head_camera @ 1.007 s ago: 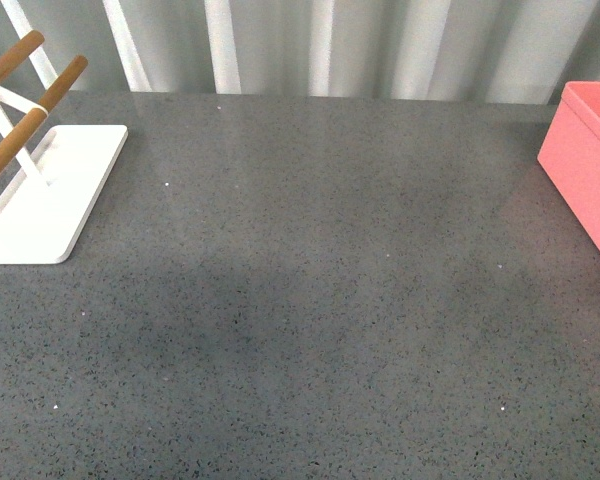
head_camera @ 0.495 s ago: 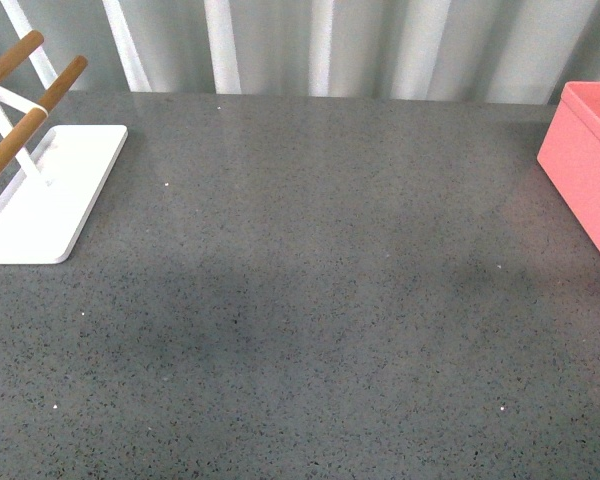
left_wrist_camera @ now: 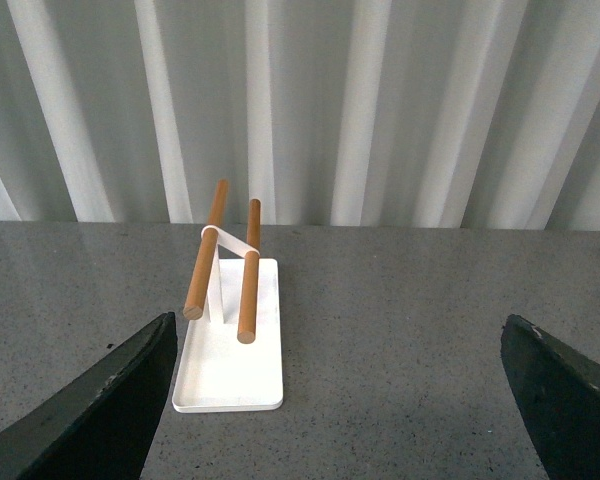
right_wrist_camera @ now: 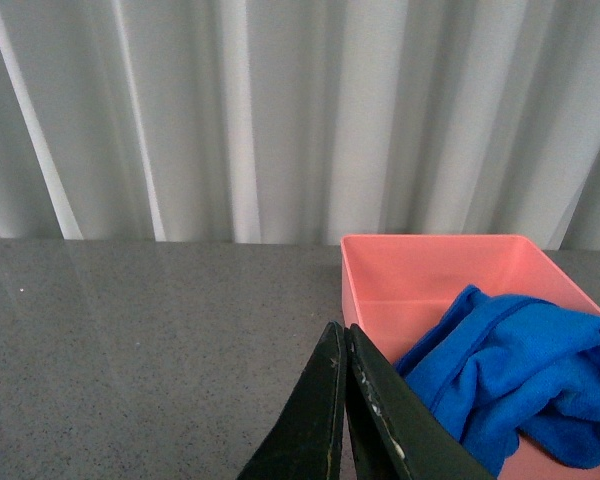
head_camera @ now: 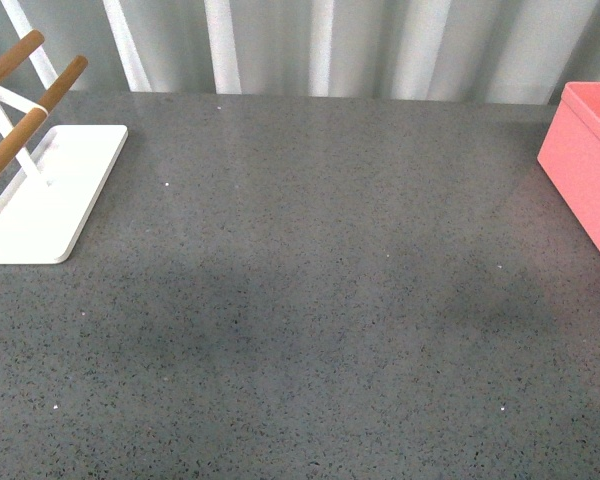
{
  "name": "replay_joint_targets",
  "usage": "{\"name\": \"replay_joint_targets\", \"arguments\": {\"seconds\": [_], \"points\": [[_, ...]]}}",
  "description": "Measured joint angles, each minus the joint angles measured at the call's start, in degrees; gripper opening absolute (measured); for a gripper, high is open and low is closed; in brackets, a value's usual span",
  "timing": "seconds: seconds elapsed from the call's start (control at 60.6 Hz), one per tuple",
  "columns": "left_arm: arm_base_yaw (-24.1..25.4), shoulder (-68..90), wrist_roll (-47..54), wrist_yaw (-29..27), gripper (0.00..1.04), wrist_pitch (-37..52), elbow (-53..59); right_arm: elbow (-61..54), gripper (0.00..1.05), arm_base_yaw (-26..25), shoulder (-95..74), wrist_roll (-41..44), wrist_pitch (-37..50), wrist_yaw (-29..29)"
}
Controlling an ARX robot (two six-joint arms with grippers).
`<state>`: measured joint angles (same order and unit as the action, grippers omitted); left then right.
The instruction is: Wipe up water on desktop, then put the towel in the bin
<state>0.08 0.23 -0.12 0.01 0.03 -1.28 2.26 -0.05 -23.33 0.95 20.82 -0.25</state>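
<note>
The dark grey speckled desktop (head_camera: 310,270) fills the front view, and neither arm shows there. The salmon-pink bin (head_camera: 590,165) stands at its right edge. In the right wrist view the blue towel (right_wrist_camera: 520,375) lies crumpled inside the bin (right_wrist_camera: 400,275). My right gripper (right_wrist_camera: 342,332) is shut with nothing between its fingers, beside the bin and just short of the towel. My left gripper (left_wrist_camera: 335,345) is open wide above bare desktop (left_wrist_camera: 400,350), facing the white rack.
A white flat-based rack with wooden bars (head_camera: 40,175) stands at the far left of the desktop, also seen as the rack (left_wrist_camera: 230,340) in the left wrist view. White corrugated wall panels (head_camera: 320,45) close off the back edge.
A soft shadow on the desktop's right side has shifted and grown toward the front right. Nothing else has moved in the front view.
</note>
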Motion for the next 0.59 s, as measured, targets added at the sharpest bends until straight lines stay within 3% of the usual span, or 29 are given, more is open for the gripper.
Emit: {"name": "replay_joint_targets", "arguments": {"seconds": [0.594], "points": [[0.0,0.0,0.0,0.0,0.98,0.0,0.0,-1.0,0.03,0.0,11.3,-0.2,-8.6,0.0]]}}
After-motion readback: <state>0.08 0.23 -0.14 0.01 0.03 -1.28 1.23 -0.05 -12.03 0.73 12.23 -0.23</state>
